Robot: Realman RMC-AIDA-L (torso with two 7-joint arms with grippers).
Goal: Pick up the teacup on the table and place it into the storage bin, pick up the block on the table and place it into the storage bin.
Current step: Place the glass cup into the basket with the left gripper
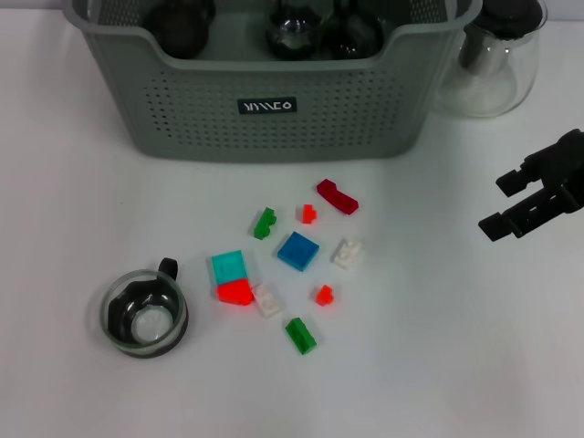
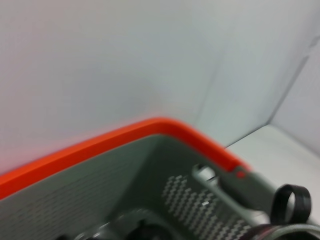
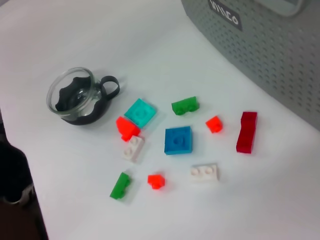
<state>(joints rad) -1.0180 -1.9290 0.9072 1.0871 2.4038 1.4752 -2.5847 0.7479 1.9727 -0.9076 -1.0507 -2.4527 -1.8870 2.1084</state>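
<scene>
Facing forward, the storage bin [image 1: 274, 119] bears a black label [image 1: 267, 106], lettering illegible.

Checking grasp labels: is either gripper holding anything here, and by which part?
Nothing is seen held. The right gripper hangs open and empty, apart from the blocks. The teacup sits untouched on the table. The left gripper is not in view.

White table [image 1: 474, 365] under me, matte and evenly lit; shadows on it are soft and faint. Surface fills my whole forward view, no edge visible there. From my left wrist: plain pale wall [image 2: 100, 60] with a vertical corner [image 2: 210, 95] where two panels meet. From my right wrist: dark strip [image 3: 15, 200] beyond the table's edge, contents unclear.
</scene>
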